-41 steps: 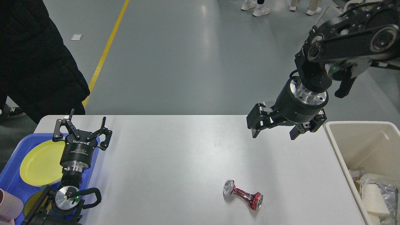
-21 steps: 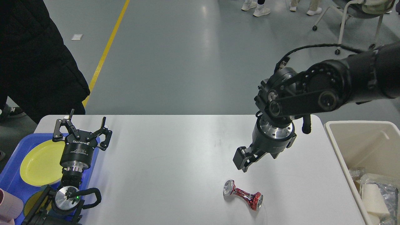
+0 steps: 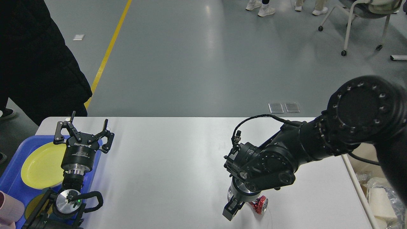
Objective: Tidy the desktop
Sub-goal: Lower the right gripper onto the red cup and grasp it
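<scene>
A wide white counter [image 3: 178, 165] fills the lower half of the view. At about five o'clock on it lies a crushed red can [image 3: 260, 204], mostly hidden by the right arm. The right gripper [image 3: 234, 208] points down over the can, just beside or touching it; whether its jaws are spread or pinching cannot be told. At nine o'clock, the left gripper [image 3: 83, 133] hovers with jaws spread wide, holding nothing, over the edge of a blue tray [image 3: 12, 187] carrying a yellow plate [image 3: 41, 165]. A beige bin [image 3: 378, 203] sits at three o'clock.
</scene>
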You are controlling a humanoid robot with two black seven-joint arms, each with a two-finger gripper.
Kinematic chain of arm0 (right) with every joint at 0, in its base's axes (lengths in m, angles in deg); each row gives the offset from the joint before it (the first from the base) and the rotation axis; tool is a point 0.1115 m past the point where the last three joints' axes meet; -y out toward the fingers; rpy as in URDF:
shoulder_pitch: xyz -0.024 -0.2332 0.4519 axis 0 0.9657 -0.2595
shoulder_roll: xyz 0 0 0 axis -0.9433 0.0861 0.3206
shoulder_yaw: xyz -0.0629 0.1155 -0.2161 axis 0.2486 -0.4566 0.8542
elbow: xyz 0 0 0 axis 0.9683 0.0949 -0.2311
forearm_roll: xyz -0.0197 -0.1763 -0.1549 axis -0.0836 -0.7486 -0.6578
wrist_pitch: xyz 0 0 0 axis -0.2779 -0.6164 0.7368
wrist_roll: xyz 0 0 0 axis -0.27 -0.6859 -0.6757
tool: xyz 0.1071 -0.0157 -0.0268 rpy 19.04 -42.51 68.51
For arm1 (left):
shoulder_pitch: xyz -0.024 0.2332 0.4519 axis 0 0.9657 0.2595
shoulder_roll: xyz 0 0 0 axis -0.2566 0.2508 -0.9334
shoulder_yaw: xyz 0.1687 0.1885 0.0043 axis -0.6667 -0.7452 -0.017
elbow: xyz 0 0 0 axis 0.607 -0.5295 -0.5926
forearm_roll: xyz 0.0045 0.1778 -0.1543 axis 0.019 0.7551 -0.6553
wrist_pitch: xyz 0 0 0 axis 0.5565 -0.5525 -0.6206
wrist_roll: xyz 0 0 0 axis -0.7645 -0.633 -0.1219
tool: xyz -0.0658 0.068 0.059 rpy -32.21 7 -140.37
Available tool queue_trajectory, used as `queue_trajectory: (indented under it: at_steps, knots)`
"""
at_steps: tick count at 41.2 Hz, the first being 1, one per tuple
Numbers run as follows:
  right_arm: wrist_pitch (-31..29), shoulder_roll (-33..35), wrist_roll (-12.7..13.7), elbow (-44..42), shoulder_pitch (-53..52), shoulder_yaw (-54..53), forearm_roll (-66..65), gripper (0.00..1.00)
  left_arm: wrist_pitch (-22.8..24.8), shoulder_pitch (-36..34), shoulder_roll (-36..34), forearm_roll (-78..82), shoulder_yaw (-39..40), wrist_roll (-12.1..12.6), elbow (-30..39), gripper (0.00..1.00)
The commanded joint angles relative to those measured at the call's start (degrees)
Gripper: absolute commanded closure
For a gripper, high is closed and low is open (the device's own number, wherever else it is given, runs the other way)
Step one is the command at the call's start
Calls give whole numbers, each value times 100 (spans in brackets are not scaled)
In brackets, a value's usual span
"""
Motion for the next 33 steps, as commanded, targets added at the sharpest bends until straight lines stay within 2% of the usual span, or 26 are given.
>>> queue_trajectory:
  at_steps: [1, 23, 33]
  knots:
    - [20, -111, 1, -335, 316, 211, -8, 12, -1, -1, 0, -3, 0, 0, 0, 4]
    - [371, -111, 1, -1153, 1010, 510, -158, 14, 7, -1, 0, -3, 0, 0, 0, 4]
    - [407, -146, 10, -1171, 1089, 537, -158, 14, -1, -1, 0, -3, 0, 0, 0, 4]
